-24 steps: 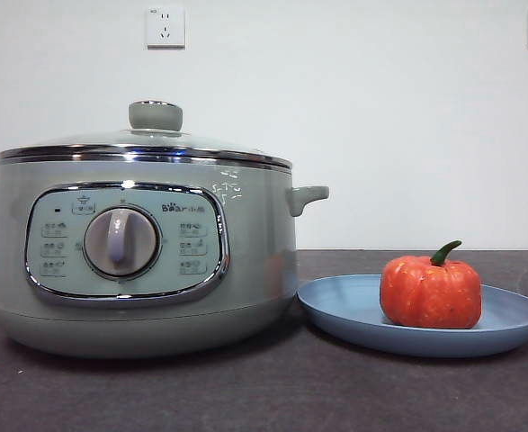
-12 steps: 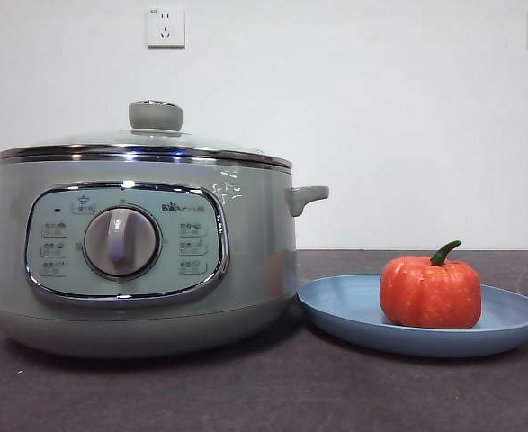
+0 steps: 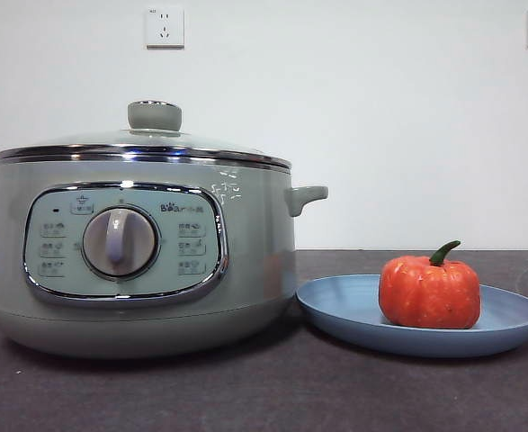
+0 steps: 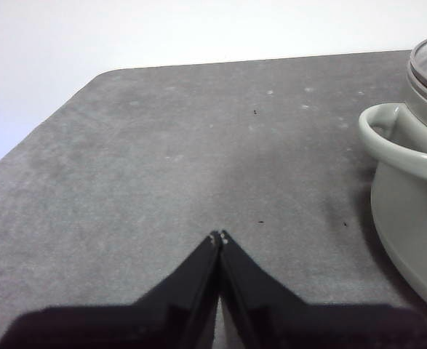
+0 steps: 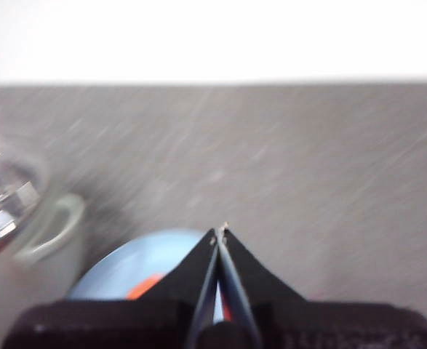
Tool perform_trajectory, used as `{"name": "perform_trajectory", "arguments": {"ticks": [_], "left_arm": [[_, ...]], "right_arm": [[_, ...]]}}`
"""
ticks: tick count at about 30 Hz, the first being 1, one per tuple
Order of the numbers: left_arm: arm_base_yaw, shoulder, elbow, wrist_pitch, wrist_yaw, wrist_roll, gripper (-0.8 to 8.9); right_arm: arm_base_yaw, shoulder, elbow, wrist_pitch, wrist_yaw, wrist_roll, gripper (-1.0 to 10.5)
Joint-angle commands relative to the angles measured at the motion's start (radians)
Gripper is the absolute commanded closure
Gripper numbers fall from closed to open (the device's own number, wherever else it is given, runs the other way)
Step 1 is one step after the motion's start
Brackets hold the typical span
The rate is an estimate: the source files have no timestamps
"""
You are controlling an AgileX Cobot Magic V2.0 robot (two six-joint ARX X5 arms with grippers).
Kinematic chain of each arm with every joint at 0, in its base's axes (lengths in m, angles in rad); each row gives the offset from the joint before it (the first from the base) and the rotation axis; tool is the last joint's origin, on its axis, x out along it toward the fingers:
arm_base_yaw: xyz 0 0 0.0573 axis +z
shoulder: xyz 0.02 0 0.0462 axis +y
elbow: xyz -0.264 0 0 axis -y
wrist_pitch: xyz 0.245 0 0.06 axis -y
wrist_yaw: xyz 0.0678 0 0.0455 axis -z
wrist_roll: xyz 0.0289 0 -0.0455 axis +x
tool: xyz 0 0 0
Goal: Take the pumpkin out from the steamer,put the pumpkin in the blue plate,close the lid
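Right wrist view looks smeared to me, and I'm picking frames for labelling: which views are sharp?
Right wrist view: motion-blurred, plate and steamer soft. Left wrist view: sharp. Front view: sharp, glare on the lid rim.

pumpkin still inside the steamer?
No, the front view shows the pumpkin sitting on the blue plate beside the steamer, whose lid is on.

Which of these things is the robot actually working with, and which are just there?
Part of the job: pumpkin, sitting in the blue plate; steamer with its lid on.

Just there: two wall sockets, the dark table.
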Motion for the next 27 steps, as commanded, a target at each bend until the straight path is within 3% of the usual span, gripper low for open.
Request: {"name": "perform_trajectory", "arguments": {"ticks": [1,5,14,23,27], "left_arm": [[0.004,-0.003,-0.016,0.004,0.001,-0.007,8.14],[0.004,-0.003,-0.016,0.004,0.001,-0.007,8.15],[0.004,-0.003,-0.016,0.004,0.001,-0.007,8.15],[0.004,-0.003,-0.016,0.004,0.001,-0.007,8.14],[0.004,-0.003,-0.016,0.004,0.001,-0.007,8.14]], "right_arm": [[-0.093,-0.064,-0.08,0.042,0.002,-0.058,9.5],[-0.212,-0.165,-0.2,0.104,-0.017,-0.058,9.5],[-0.377,-0.34,-0.468,0.186,-0.34,-0.058,9.5],[-0.378,-0.393,-0.554,0.175,-0.331,-0.017,9.5],[-0.378,-0.393,-0.554,0.173,-0.256,-0.017,9.5]]}}
